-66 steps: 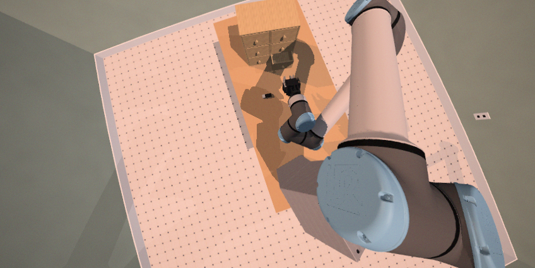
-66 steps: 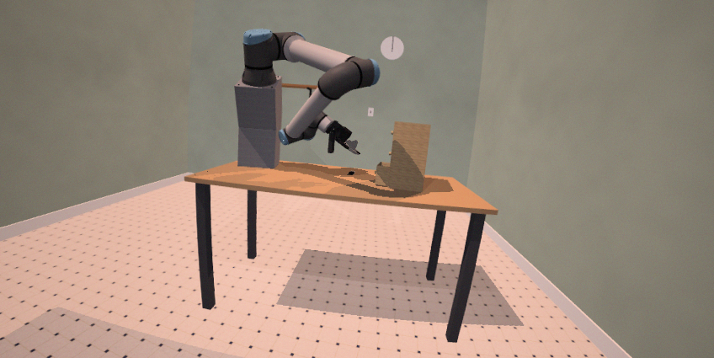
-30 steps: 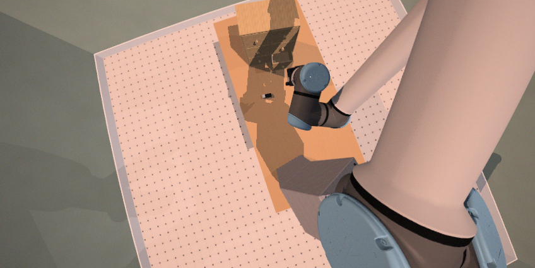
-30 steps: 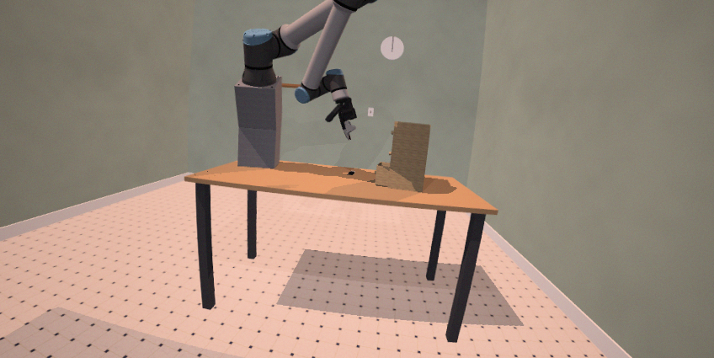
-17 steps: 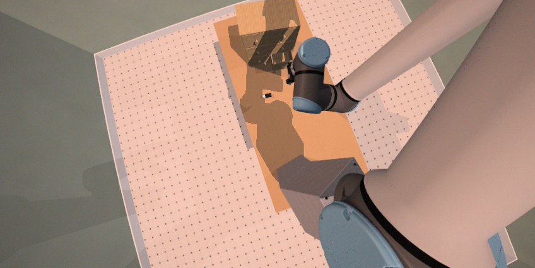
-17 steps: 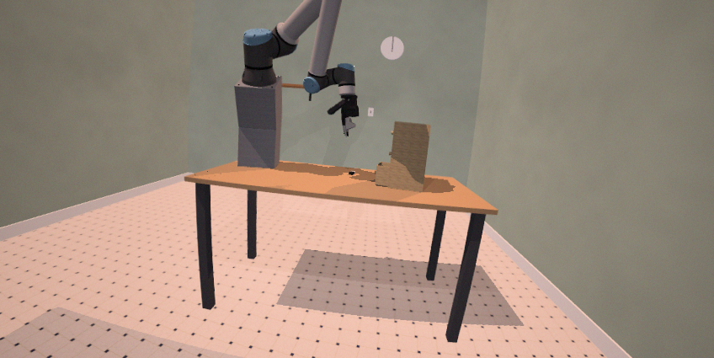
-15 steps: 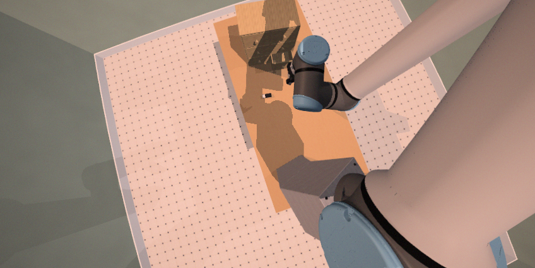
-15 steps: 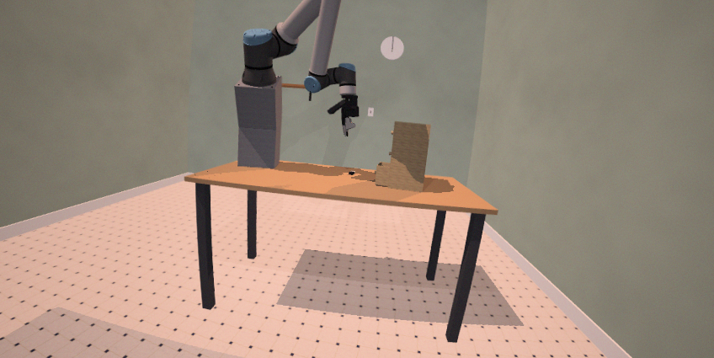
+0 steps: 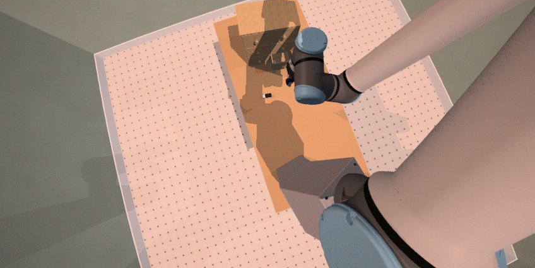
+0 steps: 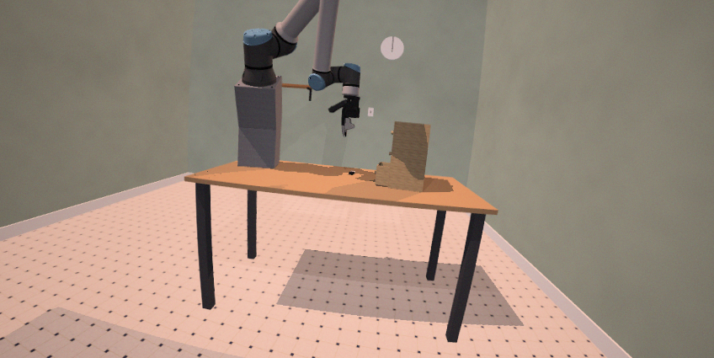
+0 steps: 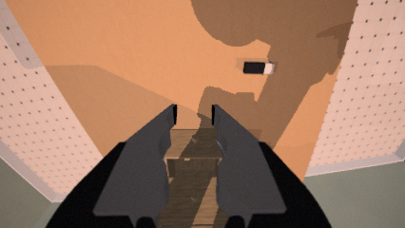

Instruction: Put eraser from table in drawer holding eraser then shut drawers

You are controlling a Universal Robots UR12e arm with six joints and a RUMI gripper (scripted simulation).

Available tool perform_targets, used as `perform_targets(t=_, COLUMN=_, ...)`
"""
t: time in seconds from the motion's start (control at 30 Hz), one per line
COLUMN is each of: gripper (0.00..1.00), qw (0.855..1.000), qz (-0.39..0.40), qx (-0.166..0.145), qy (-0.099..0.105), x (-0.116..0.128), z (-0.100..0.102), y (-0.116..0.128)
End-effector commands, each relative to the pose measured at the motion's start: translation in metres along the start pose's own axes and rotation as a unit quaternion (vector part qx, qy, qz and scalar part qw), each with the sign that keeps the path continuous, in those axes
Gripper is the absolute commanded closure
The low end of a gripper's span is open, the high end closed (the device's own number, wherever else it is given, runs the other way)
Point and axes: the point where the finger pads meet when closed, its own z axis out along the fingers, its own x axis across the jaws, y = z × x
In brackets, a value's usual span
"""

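Note:
The small black and white eraser [image 9: 267, 95] lies on the orange table, a little in front of the chest; it also shows in the side view [image 10: 351, 173] and in the wrist view [image 11: 259, 67]. The wooden chest [image 9: 267, 30] stands upright near the far end of the table [image 10: 407, 161]. A bottom drawer [image 10: 386, 174] juts out from its front; I cannot see what is in it. My gripper [image 10: 345, 131] hangs well above the table, between the eraser and the chest front, pointing down. Its fingers stand a little apart with nothing between them. The chest's front edge [image 11: 195, 166] shows below them.
The grey pedestal [image 10: 257, 124] [image 9: 315, 179] of my arm stands at the table's other end. My upper arm fills the right side of the overhead view and casts shadows on the chest. The table's long edges run close beside the chest and the eraser.

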Motion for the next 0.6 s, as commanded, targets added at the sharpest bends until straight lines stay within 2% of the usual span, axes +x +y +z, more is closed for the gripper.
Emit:
perform_targets(t=0.0, gripper=0.80, qw=1.000, qz=0.000, qx=0.005, qy=0.000, x=0.0006, z=0.0008, y=-0.0024)
perform_targets(t=0.47, gripper=0.80, qw=1.000, qz=0.000, qx=0.005, qy=0.000, x=0.0006, z=0.0007, y=-0.0025)
perform_targets(t=0.5, gripper=0.00, qw=1.000, qz=0.000, qx=0.005, qy=0.000, x=0.0006, z=0.0007, y=-0.0025)
perform_targets(t=0.57, gripper=0.00, qw=1.000, qz=0.000, qx=0.005, qy=0.000, x=0.0006, z=0.0007, y=-0.0025)
